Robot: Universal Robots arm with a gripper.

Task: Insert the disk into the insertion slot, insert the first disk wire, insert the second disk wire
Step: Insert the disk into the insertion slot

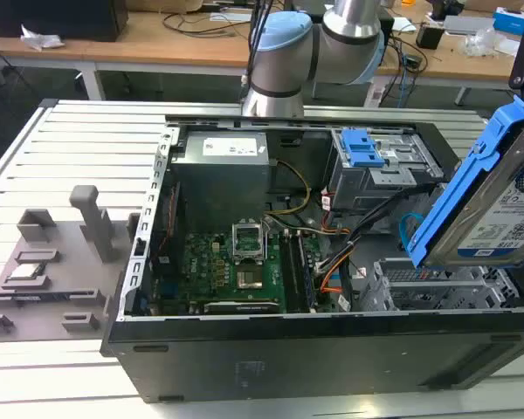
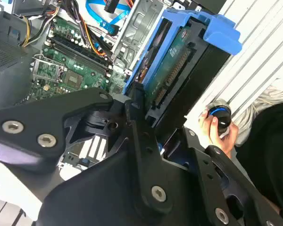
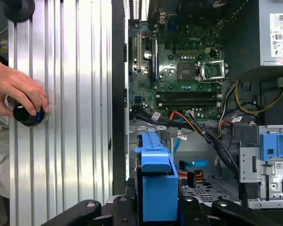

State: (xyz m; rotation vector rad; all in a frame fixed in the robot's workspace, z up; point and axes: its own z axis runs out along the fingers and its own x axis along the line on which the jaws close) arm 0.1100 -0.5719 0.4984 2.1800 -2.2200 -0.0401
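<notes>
My gripper [image 2: 144,110] is shut on the disk [image 1: 499,214], a silver drive with a white label in a bright blue carrier. In the exterior view the disk hangs tilted at the right edge, above the open computer case. Just below it sits the insertion slot [image 1: 432,286], a perforated silver cage. In the first wrist view the carrier's blue edge [image 3: 155,181] sits between the black fingers, with the cage floor [image 3: 203,189] beside it. A blue flat cable [image 3: 194,165] and an orange-black wire bundle [image 1: 332,272] lie loose near the slot.
A taller grey bay with blue tabs [image 1: 367,161] stands behind the slot. The green motherboard [image 1: 236,262] and the power supply [image 1: 223,166] fill the case's left. A person's hand [image 3: 19,87] holds a black-blue knob [image 3: 27,115] on the slatted table. A grey fixture plate [image 1: 52,279] lies at the exterior view's left.
</notes>
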